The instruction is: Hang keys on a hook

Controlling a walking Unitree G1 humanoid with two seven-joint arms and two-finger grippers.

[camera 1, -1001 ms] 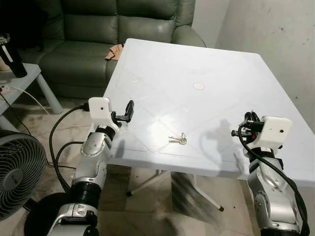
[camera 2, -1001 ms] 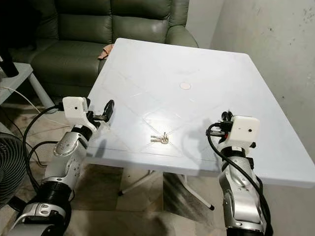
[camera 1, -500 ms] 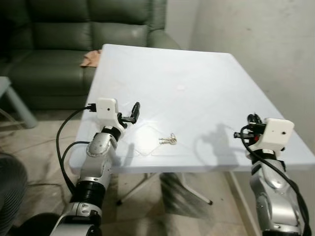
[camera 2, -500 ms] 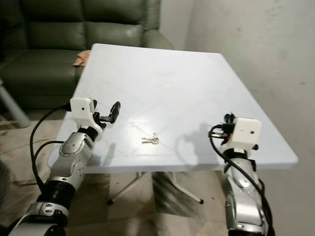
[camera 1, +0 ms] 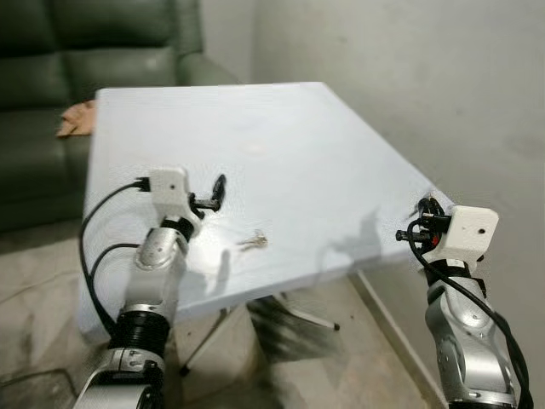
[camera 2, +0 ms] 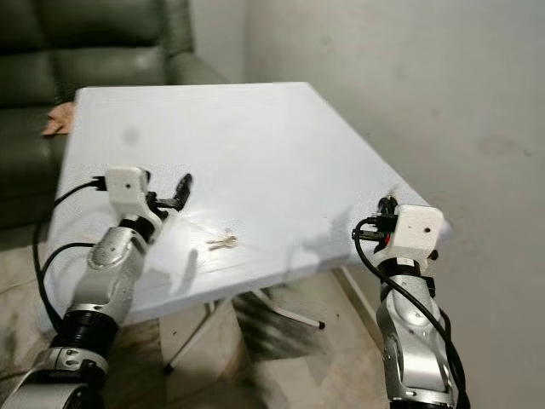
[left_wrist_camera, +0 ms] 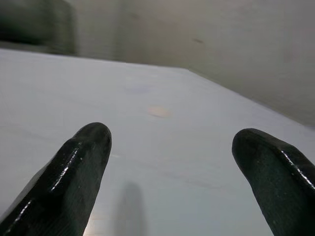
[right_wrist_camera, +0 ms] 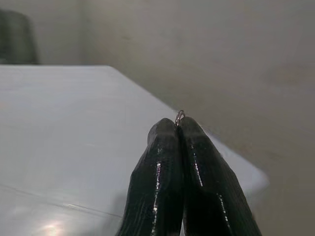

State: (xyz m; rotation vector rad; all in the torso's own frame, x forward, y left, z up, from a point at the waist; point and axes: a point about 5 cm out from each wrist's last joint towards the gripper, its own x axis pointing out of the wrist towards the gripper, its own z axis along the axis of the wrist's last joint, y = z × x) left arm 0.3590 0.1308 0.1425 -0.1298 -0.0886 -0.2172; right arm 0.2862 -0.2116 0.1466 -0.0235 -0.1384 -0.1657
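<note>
A small bunch of silver keys [camera 1: 253, 242] lies flat on the white table [camera 1: 281, 145], close to its near edge. My left gripper [camera 1: 217, 192] hovers over the table just left of the keys, open, with nothing between its fingers [left_wrist_camera: 78, 172]. My right gripper [camera 1: 419, 220] is held up off the table's right corner, away from the keys. Its two fingers [right_wrist_camera: 167, 177] are pressed together. A tiny metal loop [right_wrist_camera: 179, 117] shows at their tips; I cannot tell whether it is held or lies behind them.
A dark green sofa [camera 1: 51, 77] with a tan cloth [camera 1: 77, 115] on its seat stands behind the table at the left. A bare grey wall [camera 1: 426, 85] runs along the right. The table's folding legs [camera 1: 289, 311] stand on a stained floor.
The camera has swung to the right: sofa and table have slid left and more wall shows. Both arms have swung right too; the keys lie in the same spot.
</note>
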